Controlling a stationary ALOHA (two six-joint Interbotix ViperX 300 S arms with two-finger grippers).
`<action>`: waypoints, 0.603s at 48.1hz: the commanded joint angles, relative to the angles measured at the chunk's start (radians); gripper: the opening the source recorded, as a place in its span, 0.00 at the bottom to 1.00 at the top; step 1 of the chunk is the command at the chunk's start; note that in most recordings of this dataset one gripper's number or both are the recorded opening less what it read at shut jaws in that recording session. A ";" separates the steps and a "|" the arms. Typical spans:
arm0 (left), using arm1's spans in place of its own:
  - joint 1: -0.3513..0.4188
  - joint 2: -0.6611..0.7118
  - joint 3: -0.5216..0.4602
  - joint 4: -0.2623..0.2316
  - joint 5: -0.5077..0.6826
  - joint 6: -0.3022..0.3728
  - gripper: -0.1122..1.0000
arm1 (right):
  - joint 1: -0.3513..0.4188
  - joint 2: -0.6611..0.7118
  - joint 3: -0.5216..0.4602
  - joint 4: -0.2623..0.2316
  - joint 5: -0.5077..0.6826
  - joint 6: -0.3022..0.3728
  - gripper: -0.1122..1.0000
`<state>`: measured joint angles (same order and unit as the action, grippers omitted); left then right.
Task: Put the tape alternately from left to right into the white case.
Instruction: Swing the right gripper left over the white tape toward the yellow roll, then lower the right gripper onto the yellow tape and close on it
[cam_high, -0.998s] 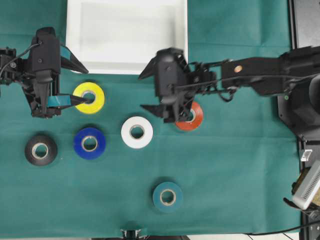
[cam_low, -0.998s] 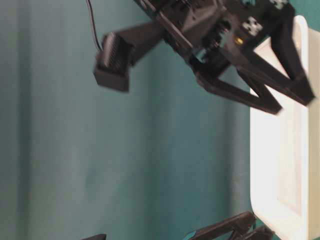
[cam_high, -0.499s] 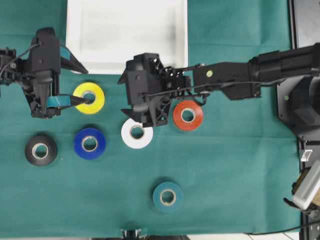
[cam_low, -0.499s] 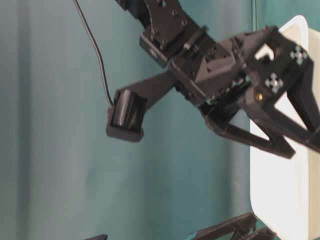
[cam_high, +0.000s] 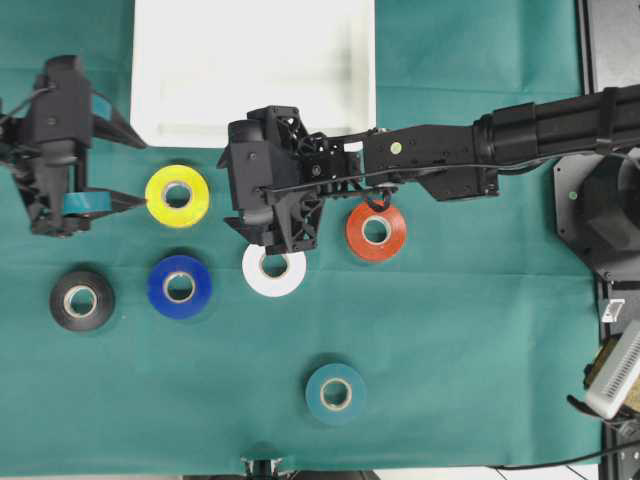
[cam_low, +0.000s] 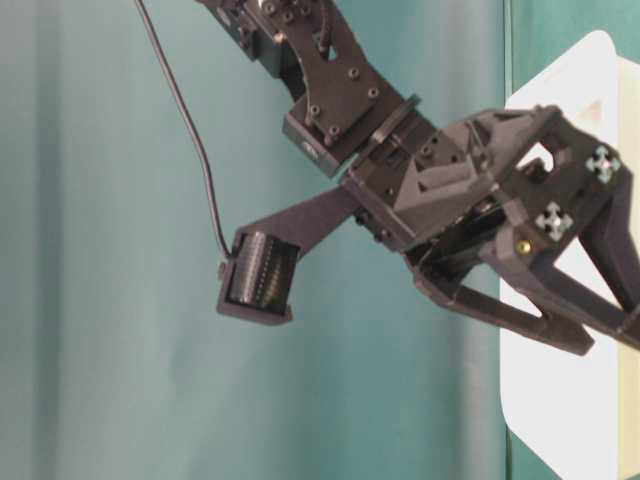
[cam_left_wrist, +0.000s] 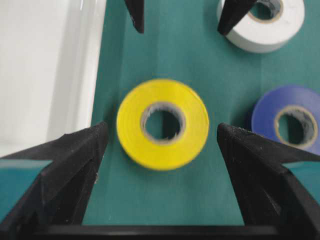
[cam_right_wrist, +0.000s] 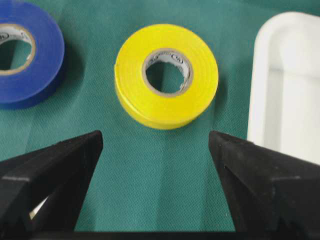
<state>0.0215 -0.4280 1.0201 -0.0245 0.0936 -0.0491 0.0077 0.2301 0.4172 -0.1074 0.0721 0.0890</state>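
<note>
Right pincer (cam_high: 268, 195) shifted left toward yellow roll (cam_high: 178, 195), both pincers gaping, white case (cam_high: 254, 130) holding 0 rolls

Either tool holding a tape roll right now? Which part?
Nothing held. Left tool and right tool are both open and empty; the yellow ring-shaped tape roll lies free on the green cloth.

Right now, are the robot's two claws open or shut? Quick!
Left gripper: open, holding nothing, facing the yellow tape.
Right gripper: open, holding nothing.

Green cloth table (cam_high: 480, 350) carries the white case (cam_high: 150, 70) and six tape rolls (cam_high: 336, 393)
</note>
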 joint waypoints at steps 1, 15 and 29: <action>0.002 -0.057 0.012 -0.005 0.002 -0.005 0.94 | 0.000 -0.003 -0.035 -0.003 0.002 0.000 0.81; 0.000 -0.198 0.110 -0.003 0.002 -0.015 0.94 | 0.002 0.054 -0.115 -0.002 0.038 0.000 0.81; 0.000 -0.265 0.152 -0.003 0.008 -0.014 0.94 | 0.003 0.106 -0.184 -0.002 0.077 0.000 0.81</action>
<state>0.0215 -0.6842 1.1766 -0.0261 0.1043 -0.0629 0.0077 0.3467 0.2700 -0.1089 0.1427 0.0905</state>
